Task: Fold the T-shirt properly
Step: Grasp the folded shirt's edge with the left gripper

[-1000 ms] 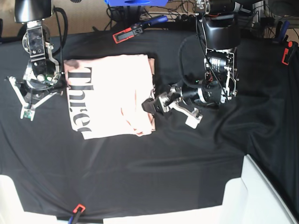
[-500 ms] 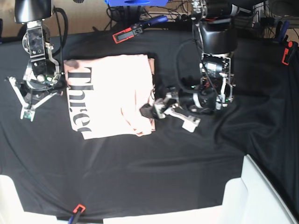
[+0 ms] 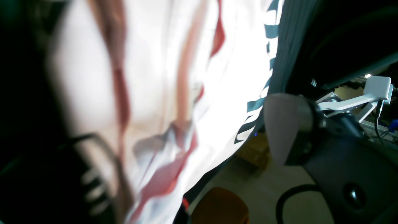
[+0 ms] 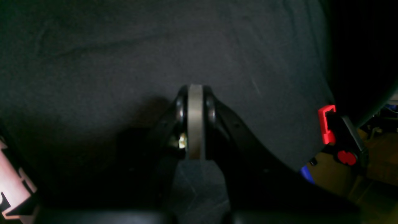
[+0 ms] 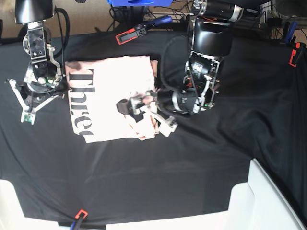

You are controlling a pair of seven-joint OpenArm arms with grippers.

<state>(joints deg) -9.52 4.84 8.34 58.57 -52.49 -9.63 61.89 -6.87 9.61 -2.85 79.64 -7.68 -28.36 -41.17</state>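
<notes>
The pale pink T-shirt (image 5: 103,91) lies folded into a rectangle on the black table cloth (image 5: 144,177), with its black "Three" lettering (image 5: 81,100) along the left side. My left gripper (image 5: 139,114) reaches over the shirt's right half, low on the fabric. In the left wrist view the shirt (image 3: 149,77) fills the frame, blurred, between two fingers (image 3: 279,127) that stand wide apart. The shirt's lower right corner (image 5: 146,130) is bunched. My right gripper (image 5: 28,111) is shut and empty just left of the shirt. Its closed pads (image 4: 195,121) hang over bare cloth.
Red and black clamps sit at the back (image 5: 132,33), at the far right (image 5: 297,52) and at the front edge (image 5: 79,214). A white box (image 5: 268,201) stands at the front right, and a white object (image 5: 9,206) at the front left. Cables lie behind the table.
My left gripper has moved left from the shirt's right edge onto the shirt. The lower right corner was already bunched up. The right arm has not moved.
</notes>
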